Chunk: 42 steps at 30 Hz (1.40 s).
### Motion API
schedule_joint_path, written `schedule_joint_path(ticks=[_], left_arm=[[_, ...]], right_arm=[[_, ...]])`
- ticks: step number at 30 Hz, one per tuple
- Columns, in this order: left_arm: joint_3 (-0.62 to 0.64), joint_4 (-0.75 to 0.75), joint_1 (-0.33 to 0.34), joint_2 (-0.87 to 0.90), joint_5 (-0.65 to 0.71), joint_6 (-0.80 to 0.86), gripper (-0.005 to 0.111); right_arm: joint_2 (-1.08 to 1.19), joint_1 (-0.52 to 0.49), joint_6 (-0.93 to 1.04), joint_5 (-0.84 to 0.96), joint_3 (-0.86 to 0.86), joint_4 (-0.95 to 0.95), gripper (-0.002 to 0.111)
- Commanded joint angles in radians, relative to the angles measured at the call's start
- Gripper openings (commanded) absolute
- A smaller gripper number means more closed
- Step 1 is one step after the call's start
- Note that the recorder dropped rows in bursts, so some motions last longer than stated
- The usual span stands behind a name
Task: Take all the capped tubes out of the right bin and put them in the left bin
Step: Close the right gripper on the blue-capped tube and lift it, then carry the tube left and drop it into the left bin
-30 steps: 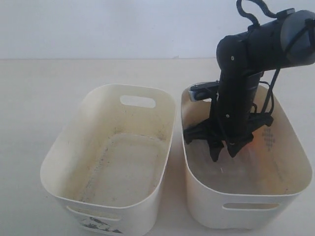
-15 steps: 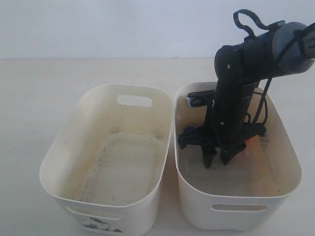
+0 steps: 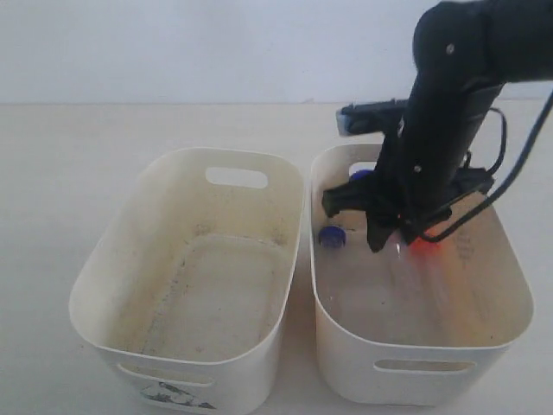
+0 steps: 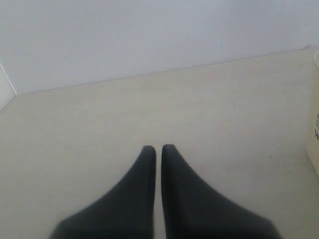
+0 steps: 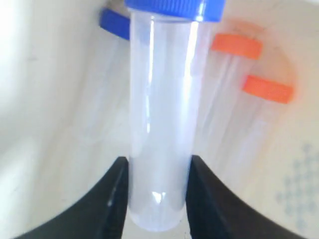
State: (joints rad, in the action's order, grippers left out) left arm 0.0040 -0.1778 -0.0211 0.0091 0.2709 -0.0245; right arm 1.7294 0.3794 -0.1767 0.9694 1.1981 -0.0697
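Held tube [image 5: 158, 129] clear glossy plastic; left bin [image 3: 117, 272] smooth cream plastic; fingers [image 5: 107, 209] matt black.

We are counting two cream-white bins: the left bin [image 3: 121, 259] and the right bin [image 3: 510, 294]. We are counting four capped tubes: first blue-capped tube [image 5: 159, 124], second blue-capped tube [image 5: 113, 22], first orange-capped tube [image 5: 236, 46], second orange-capped tube [image 5: 267, 88]. We are counting two grippers: left gripper [image 4: 158, 148], right gripper [image 5: 157, 167].
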Motion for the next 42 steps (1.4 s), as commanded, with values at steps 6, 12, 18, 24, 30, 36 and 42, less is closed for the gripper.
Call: schedule_joint_path(ticks=[6, 12, 18, 24, 30, 36, 42], left_arm=[[-0.004, 0.001, 0.001, -0.001, -0.010, -0.012, 0.004], [-0.004, 0.001, 0.001, -0.001, -0.010, -0.012, 0.004], [-0.004, 0.001, 0.001, -0.001, -0.010, -0.012, 0.004], [-0.004, 0.001, 0.001, -0.001, -0.010, -0.012, 0.004], [-0.004, 0.001, 0.001, -0.001, -0.010, -0.012, 0.004], [-0.004, 0.001, 0.001, -0.001, -0.010, -0.012, 0.004], [-0.004, 0.001, 0.001, -0.001, -0.010, -0.012, 0.004]], right_arm=[[-0.326, 0.002, 0.197, 0.013, 0.001, -0.212, 0.000], [-0.369, 0.034, 0.660, 0.003, 0.001, -0.688, 0.000], [-0.310, 0.175, 0.702, -0.103, 0.001, -0.684, 0.000], [-0.213, 0.238, 0.724, -0.184, 0.001, -0.675, 0.021], [-0.183, 0.238, 0.702, -0.208, 0.001, -0.648, 0.047], [-0.185, 0.238, 0.700, -0.198, 0.001, -0.646, 0.003], [-0.185, 0.238, 0.694, -0.191, 0.001, -0.621, 0.000]])
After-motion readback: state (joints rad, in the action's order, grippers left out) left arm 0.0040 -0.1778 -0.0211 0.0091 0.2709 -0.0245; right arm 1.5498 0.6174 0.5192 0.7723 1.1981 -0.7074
